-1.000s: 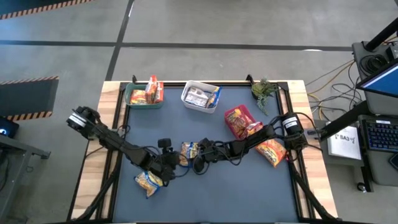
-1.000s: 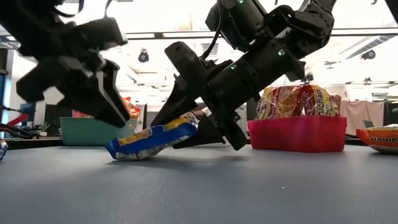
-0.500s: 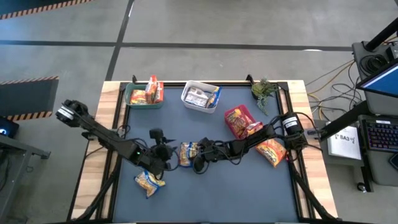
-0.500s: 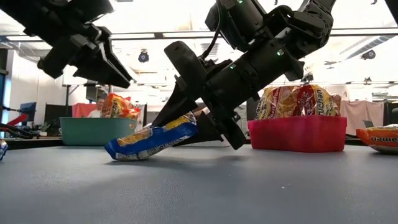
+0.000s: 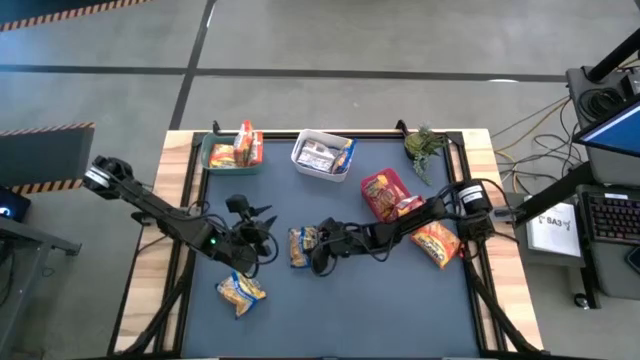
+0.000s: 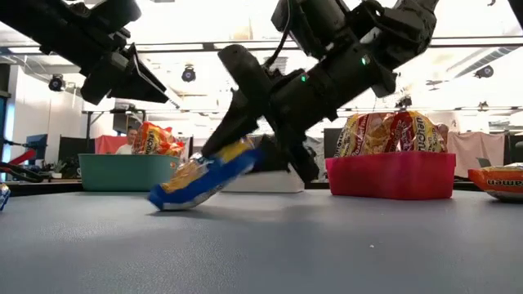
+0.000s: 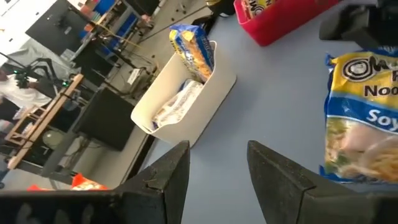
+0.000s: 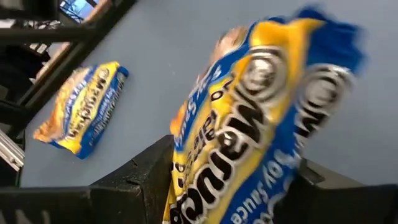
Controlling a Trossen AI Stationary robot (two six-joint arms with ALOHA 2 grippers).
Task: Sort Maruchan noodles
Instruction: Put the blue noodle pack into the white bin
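High view looks straight down, low view level across the table (image 5: 400, 300), wrist views close; all share the blue-yellow packet (image 6: 208, 175).

Right arm is reaching low across the table's middle, right gripper (image 6: 245, 159) clamping a blue-and-yellow noodle packet (image 6: 208, 173) between its fingers, tilting it. Left arm is stretching inward, left gripper (image 5: 262, 222) hanging raised, fingers parted, holding nothing.

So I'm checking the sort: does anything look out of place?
Yes: a blue-and-yellow packet stands on end, askew, in the white bin of silver packets. Another blue-and-yellow packet sits tilted in the right gripper.
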